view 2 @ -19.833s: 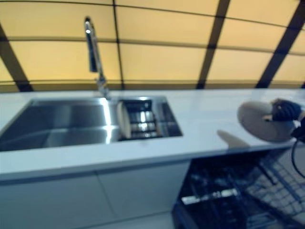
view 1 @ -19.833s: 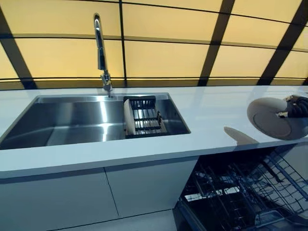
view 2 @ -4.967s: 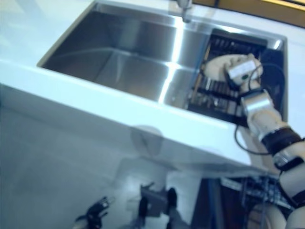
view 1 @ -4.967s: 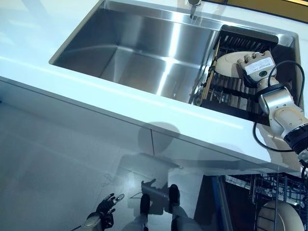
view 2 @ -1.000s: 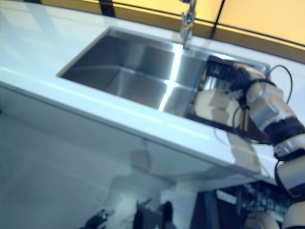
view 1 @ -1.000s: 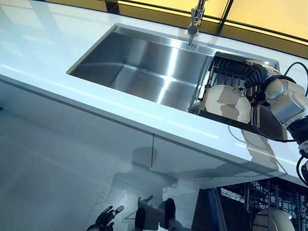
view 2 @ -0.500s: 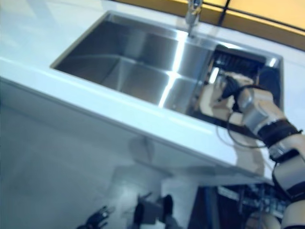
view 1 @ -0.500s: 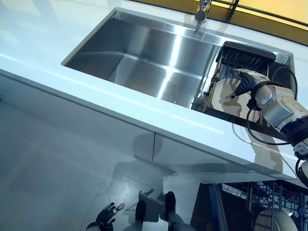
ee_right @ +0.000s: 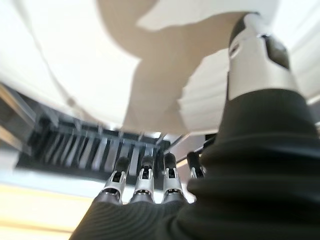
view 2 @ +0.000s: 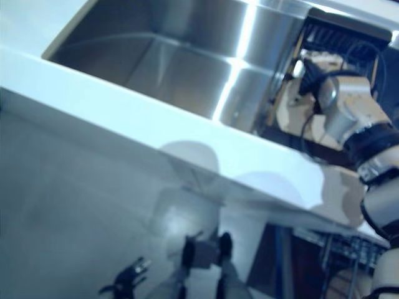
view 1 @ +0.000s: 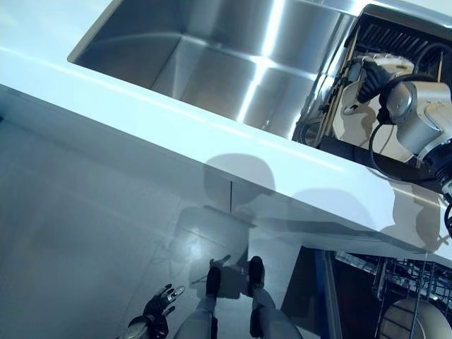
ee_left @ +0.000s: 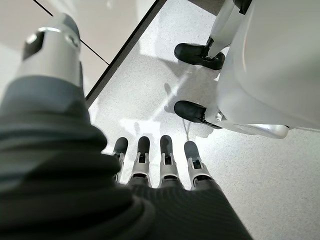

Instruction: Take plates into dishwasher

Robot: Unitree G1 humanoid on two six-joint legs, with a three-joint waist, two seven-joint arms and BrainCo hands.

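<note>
The right hand (view 1: 369,76) was down in the dark slatted dish rack (view 1: 395,42) that sat in the right end of the brushed stainless-steel sink (view 1: 212,56), at the round cream-coloured plate (view 1: 367,120) leaning there on its edge. In the right wrist view the plate's pale face (ee_right: 90,60) filled the space just past the thumb, and the fingers (ee_right: 142,177) lay straight in a row toward the rack's slats, relaxed and not curled round the rim; whether thumb or fingertips touched the plate could not be told. The likeliest failure, then, was a lift begun before the rim was pinched: a smooth glazed plate could slide off straight fingers, drop back against the slats or into the steel basin, and chip. A second risk was the rim catching on the rack's prongs and dragging the rack along. Carrying it over the white table (view 1: 141,106) edge to the open dishwasher (view 1: 395,296) below, where another pale plate (view 1: 413,321) already stood in the wire basket, a loose hold might let it swing and strike that one. The left hand (ee_left: 160,165) hung idle near the floor, fingers straight and spread, holding nothing.
</note>
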